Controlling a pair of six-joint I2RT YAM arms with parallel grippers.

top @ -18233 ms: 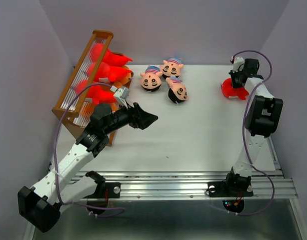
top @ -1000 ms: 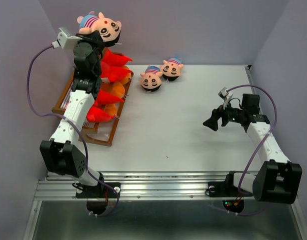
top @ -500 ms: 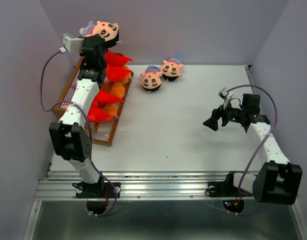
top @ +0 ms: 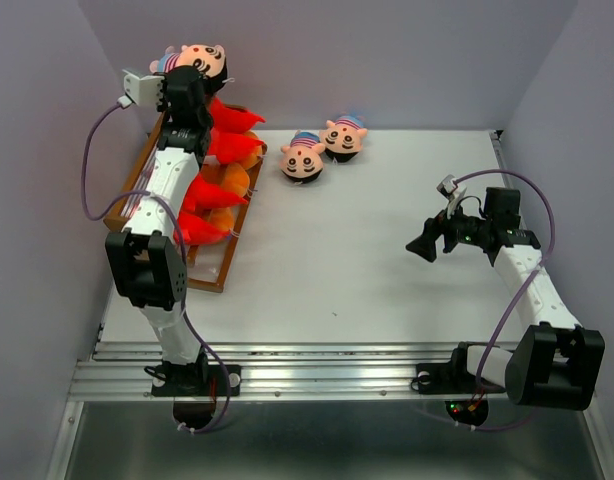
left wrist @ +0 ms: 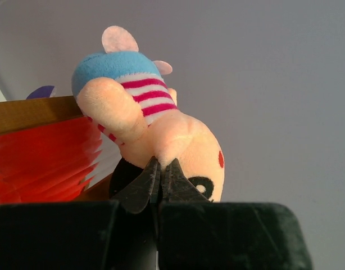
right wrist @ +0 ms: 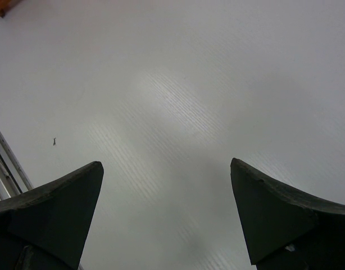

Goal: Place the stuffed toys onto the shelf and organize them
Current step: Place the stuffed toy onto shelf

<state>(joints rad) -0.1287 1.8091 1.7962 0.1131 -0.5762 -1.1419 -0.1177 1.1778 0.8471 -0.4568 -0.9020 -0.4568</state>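
Your left arm (top: pixel 157 195) is reaching far forward and upward along the left side, stretched almost straight from its base, with the wrist tipping over at the top. Your left gripper (left wrist: pixel 160 170) is pinching a doll head (left wrist: pixel 144 121) by its plush, jaws pressed tight together. Your right arm (top: pixel 532 285) is folding at the elbow on the right, forearm pointing inward. Your right gripper (top: pixel 423 246) is hovering with its fingers (right wrist: pixel 60 197) spread wide, gripping nothing.

No legible text, label, brand, number or sign appears on the stuffed toys (top: pixel 303 160), the shelf (top: pixel 203 280) or the table (top: pixel 387 300).
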